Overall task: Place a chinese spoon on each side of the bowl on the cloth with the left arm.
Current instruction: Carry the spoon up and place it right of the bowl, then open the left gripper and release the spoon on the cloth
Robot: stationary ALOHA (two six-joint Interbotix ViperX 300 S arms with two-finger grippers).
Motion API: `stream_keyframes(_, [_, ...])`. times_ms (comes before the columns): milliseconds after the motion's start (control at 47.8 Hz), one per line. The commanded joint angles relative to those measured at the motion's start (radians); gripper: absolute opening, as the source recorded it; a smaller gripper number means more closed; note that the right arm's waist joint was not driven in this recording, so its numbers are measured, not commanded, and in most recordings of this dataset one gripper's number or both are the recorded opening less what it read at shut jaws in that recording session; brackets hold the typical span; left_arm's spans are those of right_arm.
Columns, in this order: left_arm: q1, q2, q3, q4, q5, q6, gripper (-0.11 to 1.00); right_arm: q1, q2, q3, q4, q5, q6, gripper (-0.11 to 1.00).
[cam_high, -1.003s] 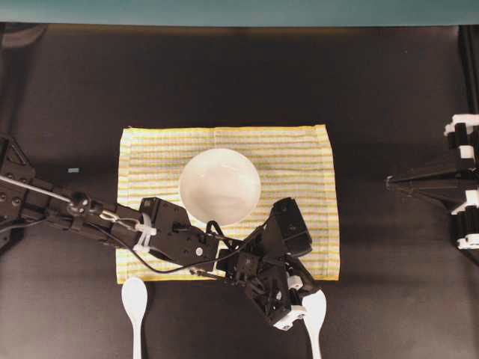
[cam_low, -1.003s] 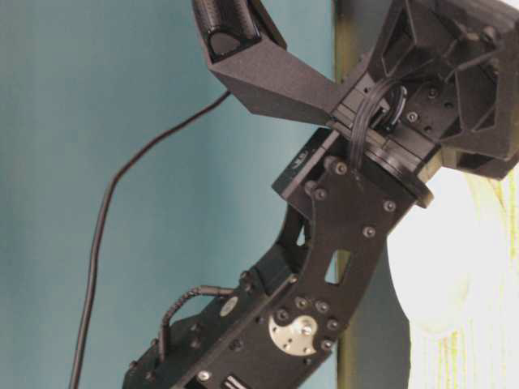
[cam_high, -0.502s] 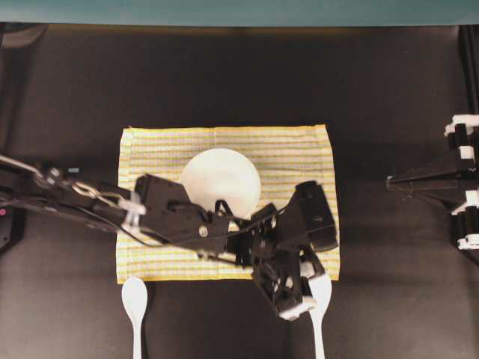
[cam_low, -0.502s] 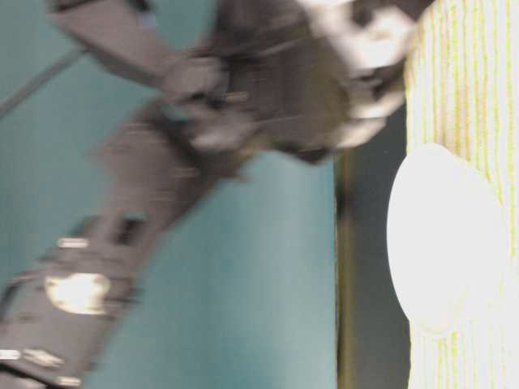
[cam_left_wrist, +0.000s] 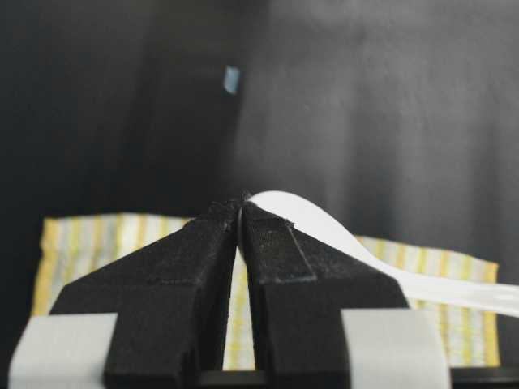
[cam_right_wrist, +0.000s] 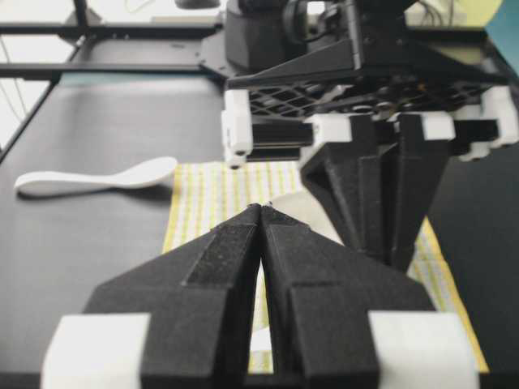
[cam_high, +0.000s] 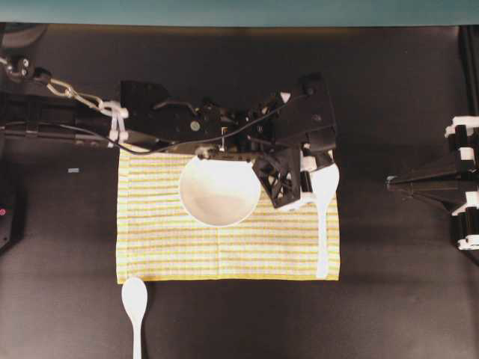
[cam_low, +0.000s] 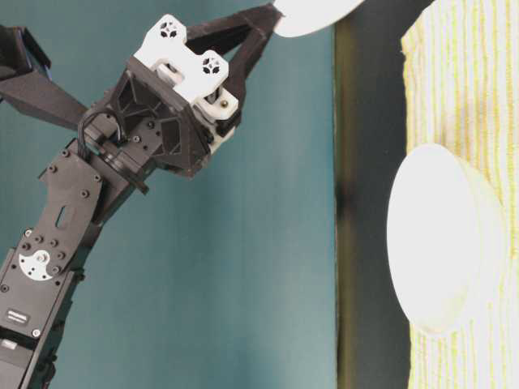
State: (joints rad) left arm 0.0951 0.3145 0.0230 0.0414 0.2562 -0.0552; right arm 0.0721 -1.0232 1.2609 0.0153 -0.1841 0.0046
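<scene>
Overhead view: left claw [cam_high: 310, 178] pinching spoon [cam_high: 322, 217] over cloth's [cam_high: 165, 239] right edge.

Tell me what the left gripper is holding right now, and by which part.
The left gripper is shut on a white spoon, pinching the edge of its scoop end.

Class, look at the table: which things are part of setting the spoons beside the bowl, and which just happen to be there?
Part of the job: bowl; cloth; spoon held above the cloth's right edge; spoon off the cloth's near-left corner; left gripper, shut on the first spoon.

Just there: right gripper, shut; small pale tag on the table.
</scene>
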Motion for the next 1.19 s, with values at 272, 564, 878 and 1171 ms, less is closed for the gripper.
stream_keyframes(272, [0.035,0.061,0.015,0.003,-0.029,0.018,0.03,0.002,0.002,-0.003,0.005,-0.005,0.003,0.00])
stream_keyframes(564, [0.072,0.101,0.058,0.003,-0.095,0.023,0.03,0.000,0.002,0.008,0.006,-0.005,0.003,0.00])
stream_keyframes(878, [0.075,0.143,0.101,0.003,-0.198,0.031,0.03,0.000,0.002,0.015,0.006,-0.011,0.003,0.00])
stream_keyframes(1171, [0.075,0.150,0.109,0.003,-0.229,0.031,0.06,0.000,0.002,0.015,0.006,-0.014,0.003,0.00])
